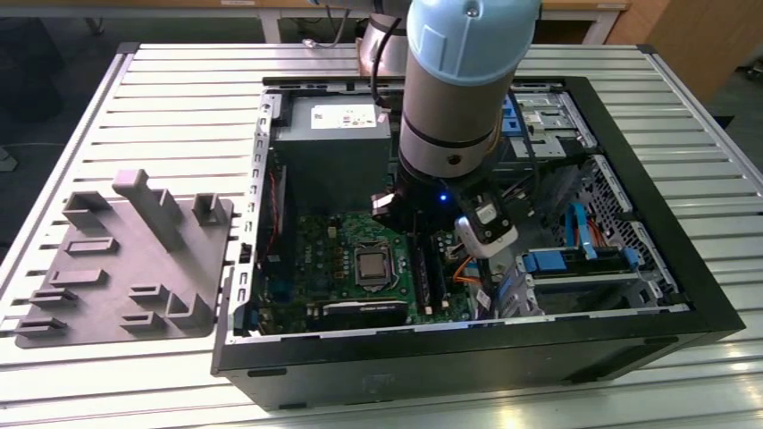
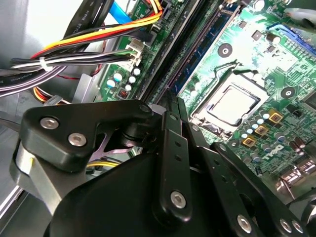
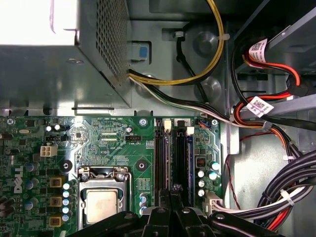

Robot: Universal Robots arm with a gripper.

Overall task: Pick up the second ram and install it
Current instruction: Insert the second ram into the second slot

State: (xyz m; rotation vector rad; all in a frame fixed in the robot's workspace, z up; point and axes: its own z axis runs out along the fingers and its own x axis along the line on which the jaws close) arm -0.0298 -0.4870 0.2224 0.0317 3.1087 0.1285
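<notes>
My gripper [image 3: 170, 190] sits w/ jaws clenched down over the black memory slots [image 3: 174, 155], near the motherboard's [image 3: 108, 148] edge beside the cable bundle [image 3: 276, 197]. The second ram [image 3: 189, 160] stands seated in a slot, just beside my fingertips.

Computer case [image 1: 667, 295] was set on the slatted table [image 1: 179, 98]. Motherboard [image 1: 346, 268] was laid inside on the case floor, processor [image 1: 373, 265] at its middle. Memory slots [image 1: 424, 268] were placed toward the exterior view's right of the processor. Moulded tray [image 1: 120, 268] was placed just beside the case, on the exterior view's left.
</notes>
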